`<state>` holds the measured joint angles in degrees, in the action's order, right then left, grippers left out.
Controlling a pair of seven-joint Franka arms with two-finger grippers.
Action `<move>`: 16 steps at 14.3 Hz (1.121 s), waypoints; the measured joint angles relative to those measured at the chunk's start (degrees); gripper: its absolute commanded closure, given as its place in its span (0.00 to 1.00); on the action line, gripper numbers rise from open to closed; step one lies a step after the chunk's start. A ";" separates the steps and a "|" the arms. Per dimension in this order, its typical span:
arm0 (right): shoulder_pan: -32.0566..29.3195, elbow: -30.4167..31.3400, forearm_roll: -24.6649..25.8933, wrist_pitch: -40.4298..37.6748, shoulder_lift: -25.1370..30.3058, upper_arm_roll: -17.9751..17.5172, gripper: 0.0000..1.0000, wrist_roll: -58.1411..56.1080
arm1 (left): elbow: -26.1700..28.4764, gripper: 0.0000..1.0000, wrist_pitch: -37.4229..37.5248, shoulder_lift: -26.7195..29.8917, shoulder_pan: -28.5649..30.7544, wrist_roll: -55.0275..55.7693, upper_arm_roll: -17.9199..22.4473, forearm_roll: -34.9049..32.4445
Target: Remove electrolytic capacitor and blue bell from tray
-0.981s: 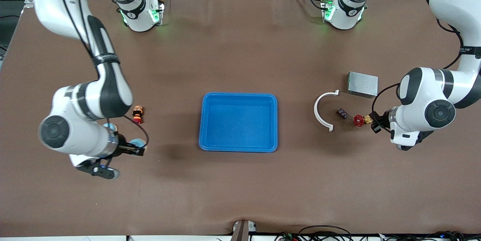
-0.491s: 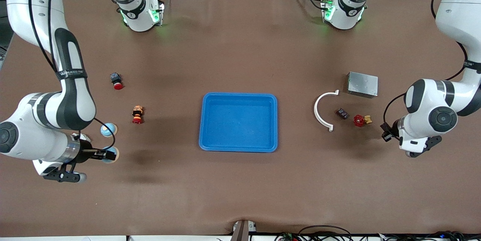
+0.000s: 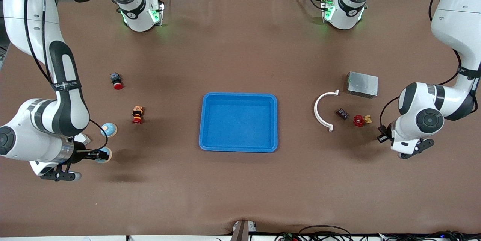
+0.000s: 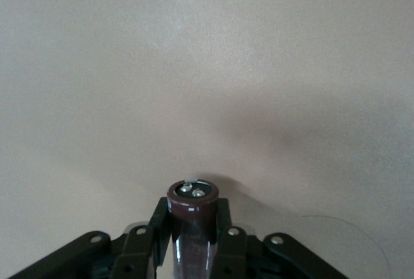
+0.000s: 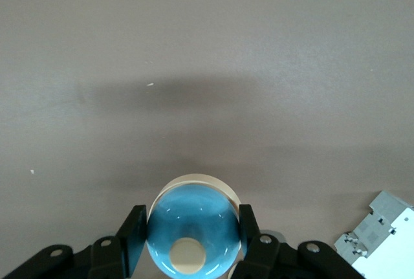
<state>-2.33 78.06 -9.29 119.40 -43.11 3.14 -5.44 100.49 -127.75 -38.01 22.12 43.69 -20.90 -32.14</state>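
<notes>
My right gripper (image 3: 98, 155) is shut on a blue dome bell (image 3: 103, 155) and holds it above the bare table at the right arm's end. In the right wrist view the bell (image 5: 193, 232) fills the space between the fingers (image 5: 132, 234). My left gripper (image 3: 380, 138) is shut on a dark brown cylindrical capacitor (image 4: 193, 217) and holds it above the table near a red valve (image 3: 359, 120). In the front view the capacitor is hidden by the hand. The blue tray (image 3: 239, 94) lies mid-table between the two grippers.
A second blue bell (image 3: 108, 129) and a white-grey part (image 3: 82, 138) lie by the right gripper. An orange-red button (image 3: 138, 115) and a red-capped switch (image 3: 117, 81) lie nearby. A white arc (image 3: 316, 111), a small dark part (image 3: 342, 113) and a grey box (image 3: 362, 84) lie toward the left arm's end.
My right gripper has carried the bell away from the tray, toward the right arm's end. My left gripper has drawn back from the red valve, away from the tray and toward the front camera.
</notes>
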 measured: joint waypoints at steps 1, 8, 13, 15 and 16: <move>-0.25 0.01 0.00 0.32 -0.37 0.01 1.00 -0.07 | -0.18 0.00 -0.15 0.05 0.02 0.00 0.00 -0.04; -2.97 0.24 0.00 3.85 -3.62 0.03 1.00 -2.84 | -2.88 0.00 0.03 5.42 -0.03 -3.31 -2.79 0.09; -4.61 0.32 0.00 5.06 -4.70 0.03 1.00 -4.96 | -6.71 0.00 6.22 8.37 -0.10 -3.87 -6.78 0.92; -4.66 0.37 -0.02 5.32 -5.00 -0.01 1.00 -5.03 | -8.00 0.00 10.11 10.74 -0.08 -6.37 -7.96 1.10; -4.66 0.39 -0.02 5.59 -5.20 -0.08 1.00 -5.03 | -8.49 0.00 11.70 12.41 -0.07 -8.61 -8.32 2.65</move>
<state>-6.99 78.45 -9.31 124.99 -48.31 3.06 -10.46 92.00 -116.05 -25.60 22.05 35.08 -29.22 -29.49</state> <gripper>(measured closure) 0.379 0.000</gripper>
